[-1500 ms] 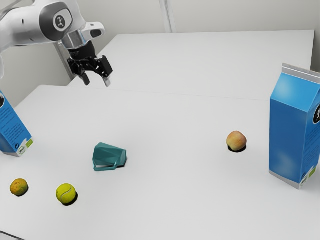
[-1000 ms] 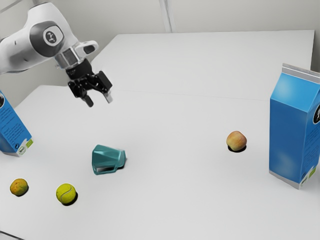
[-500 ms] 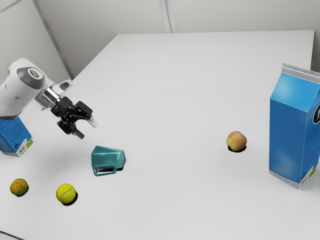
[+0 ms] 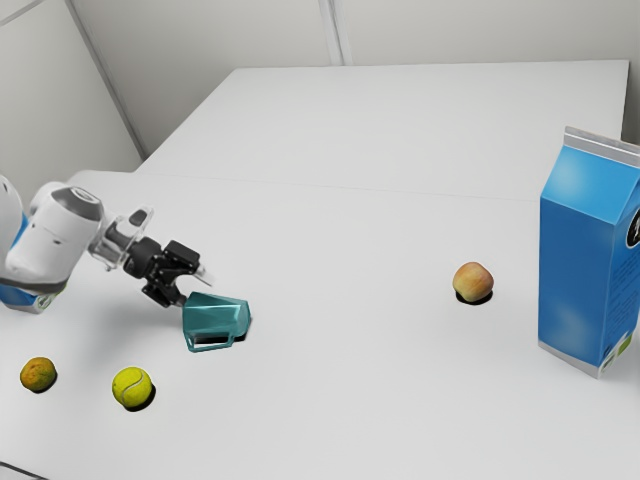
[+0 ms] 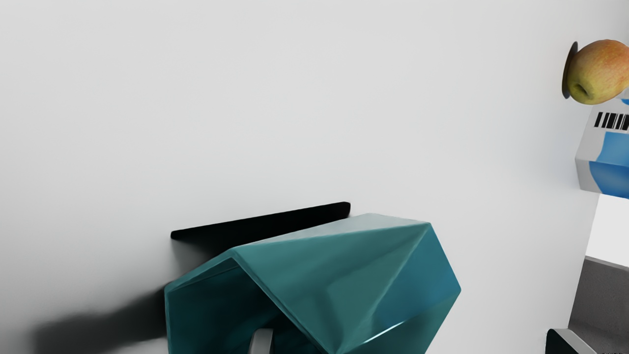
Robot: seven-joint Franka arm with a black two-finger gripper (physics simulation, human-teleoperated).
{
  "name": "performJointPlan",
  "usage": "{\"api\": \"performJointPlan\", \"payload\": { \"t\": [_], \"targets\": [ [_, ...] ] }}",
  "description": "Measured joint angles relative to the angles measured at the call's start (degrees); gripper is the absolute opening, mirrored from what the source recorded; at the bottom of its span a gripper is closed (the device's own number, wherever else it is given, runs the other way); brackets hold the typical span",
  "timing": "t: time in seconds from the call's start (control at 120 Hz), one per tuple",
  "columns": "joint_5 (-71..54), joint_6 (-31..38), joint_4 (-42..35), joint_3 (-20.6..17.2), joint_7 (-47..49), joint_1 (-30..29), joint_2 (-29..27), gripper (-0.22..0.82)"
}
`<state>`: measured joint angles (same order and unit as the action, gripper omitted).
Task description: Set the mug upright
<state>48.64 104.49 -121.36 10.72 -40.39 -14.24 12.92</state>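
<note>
The gripper [image 4: 196,289] slants down, perhaps partly inside the mug [image 4: 216,316].

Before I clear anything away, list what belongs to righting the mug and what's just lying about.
For the job:
teal mug, on its side
open gripper, at its mouth

Just lying about:
apple
tennis ball
small orange-green fruit
blue carton at the exterior view's right
second blue carton at its left

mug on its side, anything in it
The mug shows dark teal inner walls, and one finger of my gripper stands at or in its mouth; I can't tell how deep. Its side wall and shadow hide the far end, so whether anything lies there is unclear.
</note>
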Motion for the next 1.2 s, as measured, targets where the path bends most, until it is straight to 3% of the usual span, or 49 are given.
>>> {"api": "performJointPlan", "payload": {
  "t": [0.133,0.325,0.492,0.7,0.883,1.0,1.2],
  "targets": [
    [3.4,-1.4,-1.6,0.0,-3.7,0.0,0.0,0.58],
    [5.6,-2.5,-2.7,0.0,-8.0,0.0,-0.1,0.12],
    [5.7,-2.8,-2.1,-0.1,-10.6,0.0,-0.4,-0.07],
    [5.3,-1.8,-1.8,-0.3,-12.9,0.0,-0.6,-0.14],
    [4.7,-1.2,-1.8,-0.7,-13.7,0.6,-4.4,-0.17],
    [-1.6,0.1,0.0,-3.5,-11.6,1.2,-7.1,-0.18],
    [-22.6,2.8,8.6,-10.0,-3.7,2.9,-8.0,-0.18]
  ]
}}
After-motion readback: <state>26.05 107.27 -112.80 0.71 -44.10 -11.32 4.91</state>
